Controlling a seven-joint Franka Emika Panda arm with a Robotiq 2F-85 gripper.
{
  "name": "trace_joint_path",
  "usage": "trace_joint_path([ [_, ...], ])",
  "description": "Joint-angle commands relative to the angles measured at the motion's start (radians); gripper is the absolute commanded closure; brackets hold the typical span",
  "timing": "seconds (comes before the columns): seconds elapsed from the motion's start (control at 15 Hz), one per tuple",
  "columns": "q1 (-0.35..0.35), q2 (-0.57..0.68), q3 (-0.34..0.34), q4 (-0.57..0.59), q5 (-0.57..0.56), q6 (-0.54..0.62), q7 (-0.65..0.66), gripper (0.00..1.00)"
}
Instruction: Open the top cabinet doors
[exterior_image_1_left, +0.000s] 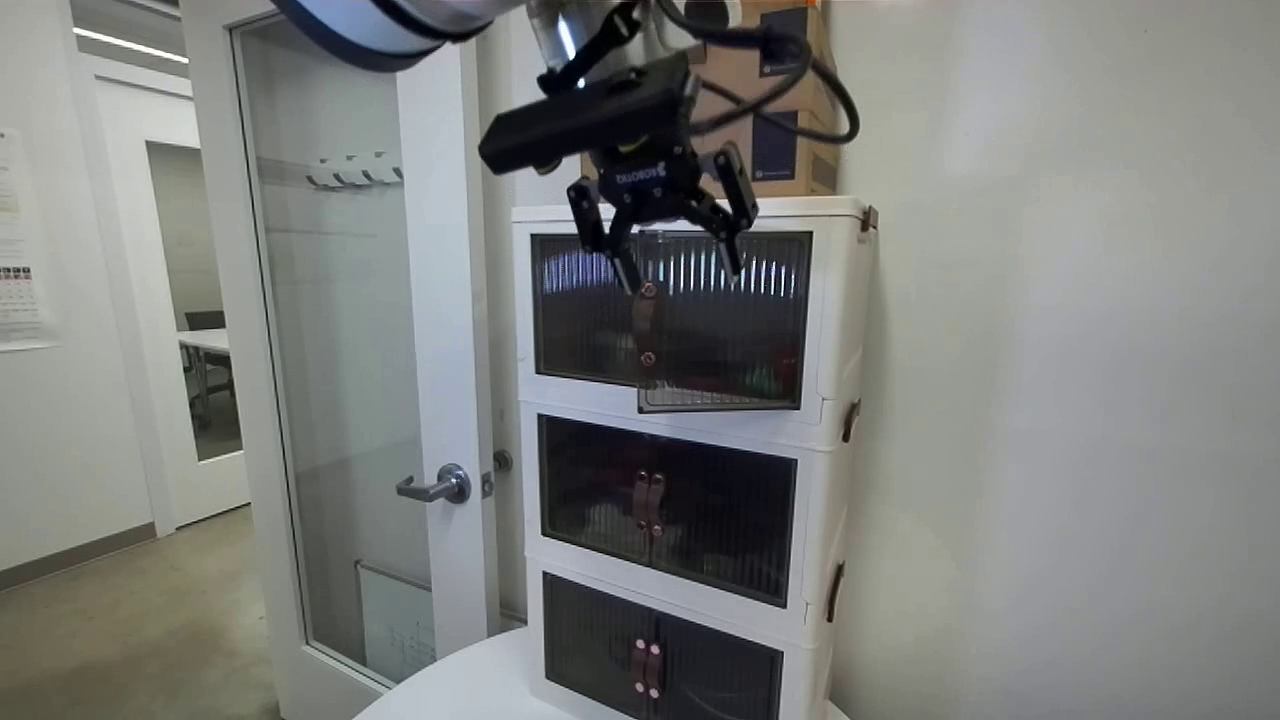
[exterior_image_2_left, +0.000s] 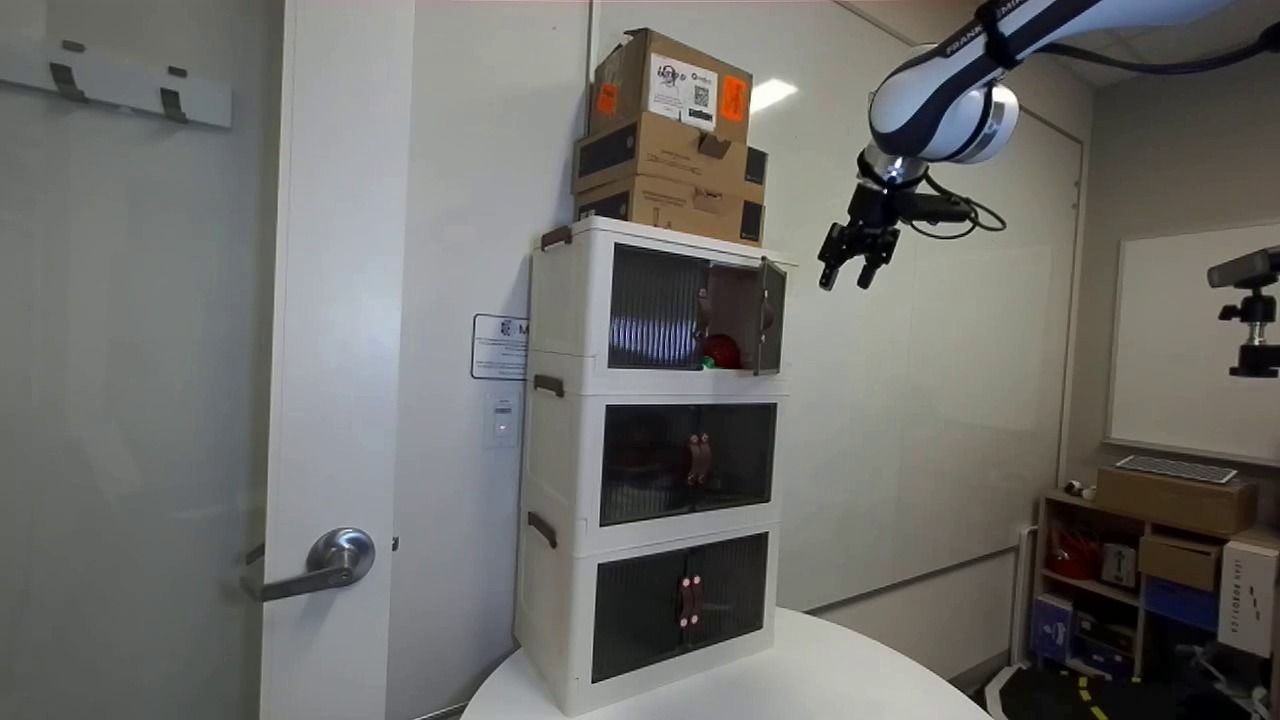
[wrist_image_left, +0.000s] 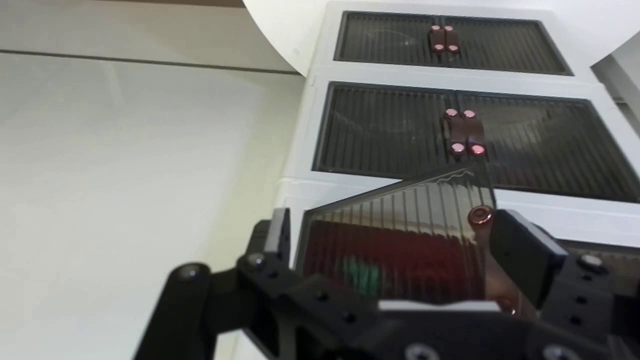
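The top cabinet doors are dark ribbed translucent panels on the uppermost tier of the white cabinet (exterior_image_1_left: 840, 330). One top door (exterior_image_1_left: 725, 330) stands partly swung out, edge toward the camera in an exterior view (exterior_image_2_left: 770, 318). It also shows in the wrist view (wrist_image_left: 400, 210). Its brown strap handle (exterior_image_1_left: 648, 325) is on its free edge. The other top door (exterior_image_2_left: 652, 310) is shut and also shows in an exterior view (exterior_image_1_left: 583, 320). My gripper (exterior_image_1_left: 680, 270) is open and empty. In an exterior view (exterior_image_2_left: 846, 280) it hangs in front of the cabinet, visibly apart from the swung-out door.
A red object (exterior_image_2_left: 722, 350) with something green sits inside the top tier. The middle doors (exterior_image_2_left: 688, 463) and lowest doors (exterior_image_2_left: 680, 605) are shut. Cardboard boxes (exterior_image_2_left: 670, 160) are stacked on top. The cabinet stands on a white round table (exterior_image_2_left: 850, 670) by a glass door (exterior_image_1_left: 330, 350).
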Motion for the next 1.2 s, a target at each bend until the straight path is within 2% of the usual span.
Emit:
trace_joint_path([
  [0.0, 0.035, -0.017, 0.011, 0.099, -0.146, -0.136, 0.199, 0.0],
  [0.4, 0.092, 0.102, 0.061, 0.337, -0.174, -0.278, 0.262, 0.0],
  [0.8, 0.147, 0.27, 0.027, 0.56, -0.333, -0.373, 0.486, 0.0],
  [1.0, 0.169, 0.338, 0.012, 0.661, -0.335, -0.405, 0.571, 0.0],
  [1.13, 0.165, 0.373, 0.025, 0.714, -0.328, -0.413, 0.607, 0.0],
])
